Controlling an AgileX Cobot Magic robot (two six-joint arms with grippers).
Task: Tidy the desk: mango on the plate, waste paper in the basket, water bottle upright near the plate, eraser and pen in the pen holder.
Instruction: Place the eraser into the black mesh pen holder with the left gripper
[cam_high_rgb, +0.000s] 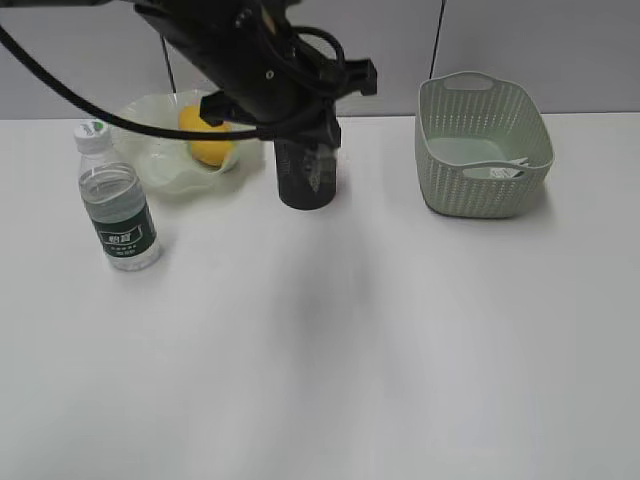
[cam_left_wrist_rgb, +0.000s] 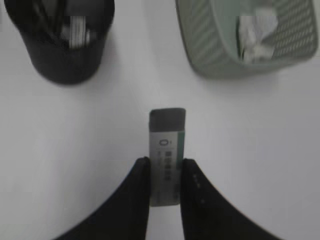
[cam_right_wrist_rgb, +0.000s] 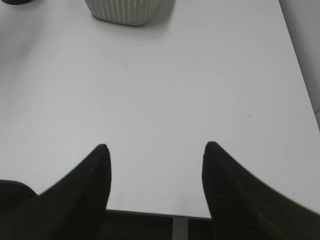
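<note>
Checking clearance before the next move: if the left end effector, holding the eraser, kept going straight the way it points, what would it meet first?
Probably bare desk: its line runs between the pen holder and the basket. Depth is unclear.

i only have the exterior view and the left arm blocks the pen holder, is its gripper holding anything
Observer: Yes. The left wrist view shows the left gripper shut on the eraser.
Operator: is the paper binned
Observer: Yes, the waste paper lies inside the basket.
Operator: anything in the holder yet
Observer: The pen holder holds something pale and some dark sticks; I cannot tell which.
Operator: right arm?
Observer: The right gripper is open and empty over bare desk.
</note>
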